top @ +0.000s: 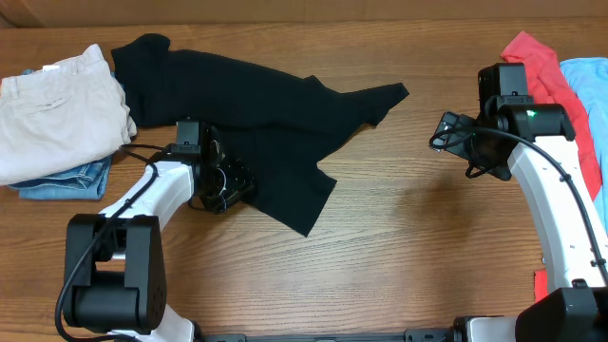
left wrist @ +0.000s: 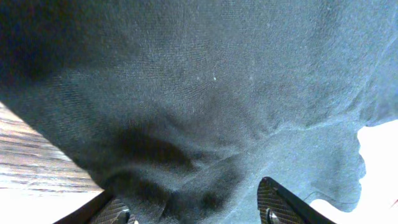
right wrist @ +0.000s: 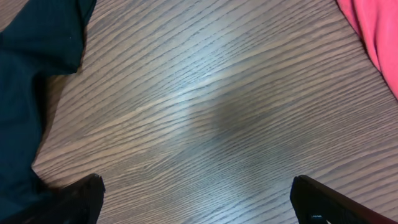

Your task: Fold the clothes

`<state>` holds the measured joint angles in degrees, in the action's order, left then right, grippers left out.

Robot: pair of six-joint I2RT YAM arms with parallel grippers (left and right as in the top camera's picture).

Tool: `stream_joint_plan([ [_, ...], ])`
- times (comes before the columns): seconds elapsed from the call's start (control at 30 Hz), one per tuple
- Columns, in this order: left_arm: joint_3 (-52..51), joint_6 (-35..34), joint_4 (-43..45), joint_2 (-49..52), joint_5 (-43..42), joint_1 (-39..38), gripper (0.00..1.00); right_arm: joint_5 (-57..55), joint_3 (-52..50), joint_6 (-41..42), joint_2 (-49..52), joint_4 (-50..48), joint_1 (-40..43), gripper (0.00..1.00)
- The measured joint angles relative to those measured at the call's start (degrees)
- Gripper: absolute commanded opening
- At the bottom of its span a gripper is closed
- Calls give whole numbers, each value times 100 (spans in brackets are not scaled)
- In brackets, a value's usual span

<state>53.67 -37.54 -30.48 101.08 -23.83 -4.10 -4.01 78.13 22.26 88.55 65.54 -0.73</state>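
The clothes are one black short-sleeved garment [top: 256,104] lying crumpled across the table from the back left towards the middle. My left gripper [top: 228,185] is at the garment's near left edge. In the left wrist view the black fabric [left wrist: 205,93] fills the frame, and a bunched fold lies between the parted fingers of the left gripper [left wrist: 193,199]. My right gripper [top: 446,133] stands open over bare wood, to the right of the sleeve tip [top: 399,92]. In the right wrist view the right gripper [right wrist: 196,186] has nothing between its fingers, and the black cloth [right wrist: 31,43] is at the left.
Beige trousers [top: 57,104] lie on blue denim [top: 66,180] at the far left, touching the black garment. A coral-red garment [top: 537,66] [right wrist: 373,25] and a light blue one [top: 589,95] lie at the back right, behind the right arm.
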Motion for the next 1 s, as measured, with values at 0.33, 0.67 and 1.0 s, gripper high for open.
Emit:
stream_joint_plan([
  [0.33, -72, -280, -55, 181, -214, -118, 4, 0, 0, 0, 0, 2, 0, 100],
  [0.67, -52, 186, -2166, -282, 535, 289, 4, 308, 0, -186, 2, -57, 0, 100],
  [1.0, -24, 516, -3215, -3045, 2315, 1690, 4, 1099, -105, -584, 334, -586, -63, 100],
])
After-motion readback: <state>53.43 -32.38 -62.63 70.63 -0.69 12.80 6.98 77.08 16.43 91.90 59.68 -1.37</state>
